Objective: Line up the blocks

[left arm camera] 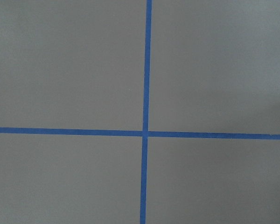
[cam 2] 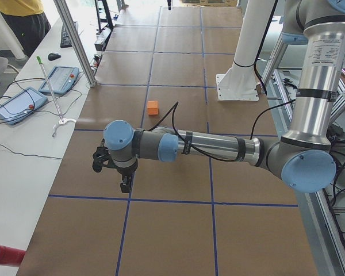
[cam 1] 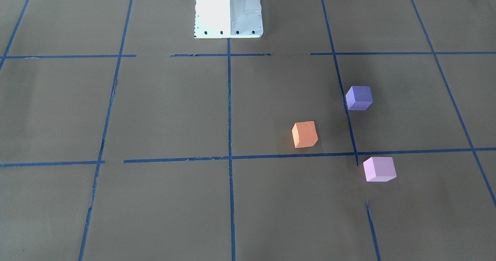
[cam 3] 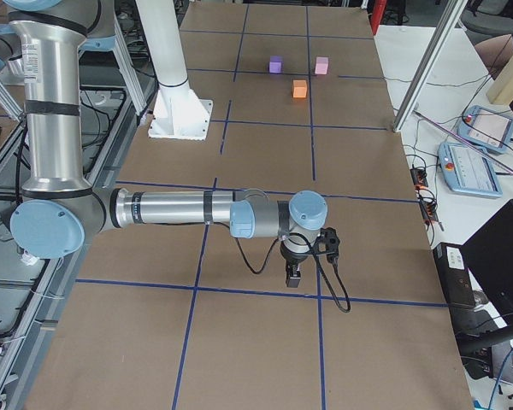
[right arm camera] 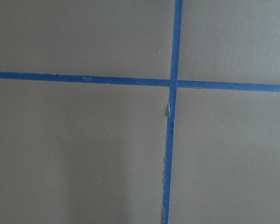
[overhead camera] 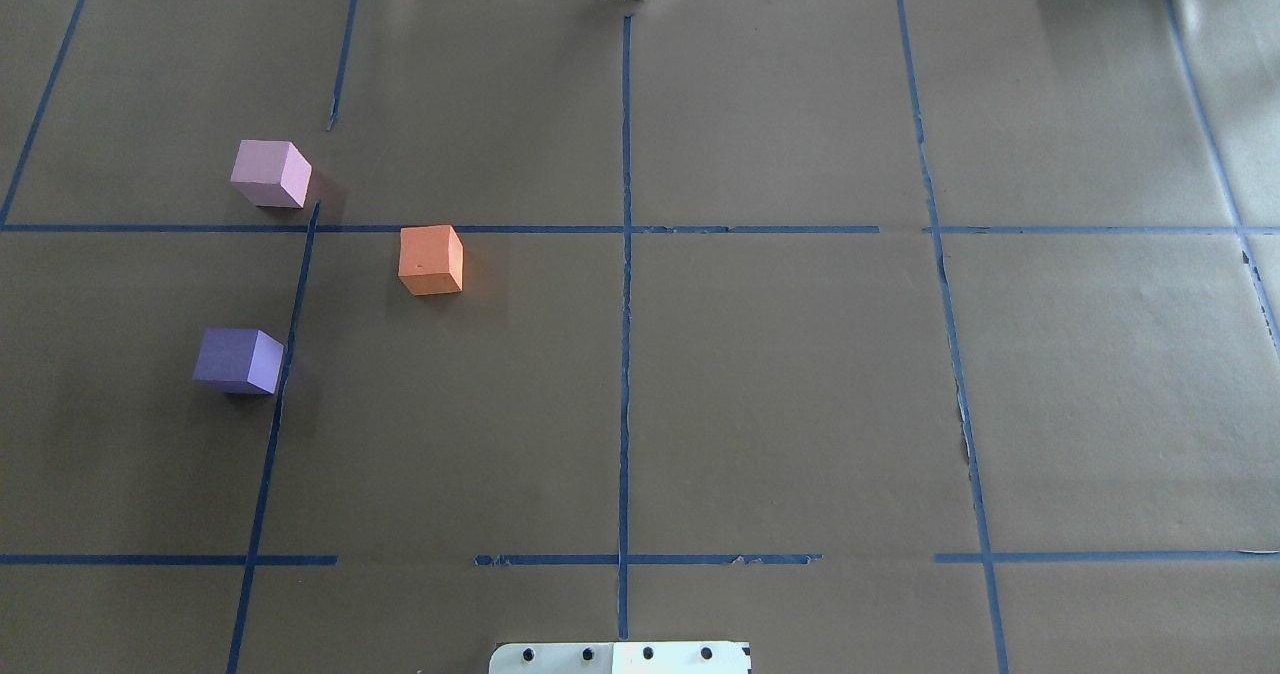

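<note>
Three blocks, one of each colour: orange block [overhead camera: 431,260], purple block [overhead camera: 238,361], pink block [overhead camera: 270,173]. They lie apart in a triangle on my left half of the table [overhead camera: 780,374]. Risk: my jaws closing on corners could twist or slide one. My left gripper [cam 2: 125,185] and right gripper [cam 3: 292,275] hang well away from them; I cannot tell their jaw width.

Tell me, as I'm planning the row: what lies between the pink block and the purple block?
Overhead view: only a blue tape line crosses brown paper there; the orange block sits aside.
</note>
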